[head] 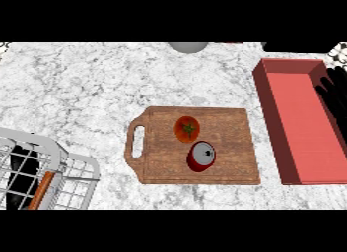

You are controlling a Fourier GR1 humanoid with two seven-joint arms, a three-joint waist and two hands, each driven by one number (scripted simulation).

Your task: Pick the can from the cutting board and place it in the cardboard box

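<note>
The can [201, 156] stands on the cutting board [227, 170], red-sided with a grey lid, toward the board's near right part and apart from both hands.

Head view: the right hand [341, 103] shows at the right edge, fingers straight and a little spread, pointing up and holding nothing. It lies over the far right wall of the box [272, 106], so the can sits well to the left of its fingers and nearer the robot, with the box's left wall between. The box reads red here, not cardboard brown, and is open-topped and long.

The main risk, as I judge it, is the tomato [187, 129]: it lies just beyond the can on the board, near enough that fingers closing from the far side could knock it rolling. A reach straight across could also catch the box's left wall and shove the box. The can looks upright; a sideways nudge before the fingers wrap it could tip it.

The left hand [22, 174] shows dark behind the wire rack [74, 167] at lower left; I cannot tell how its fingers stand. A grey round object [188, 47] sits at the far edge, out of the way.
</note>
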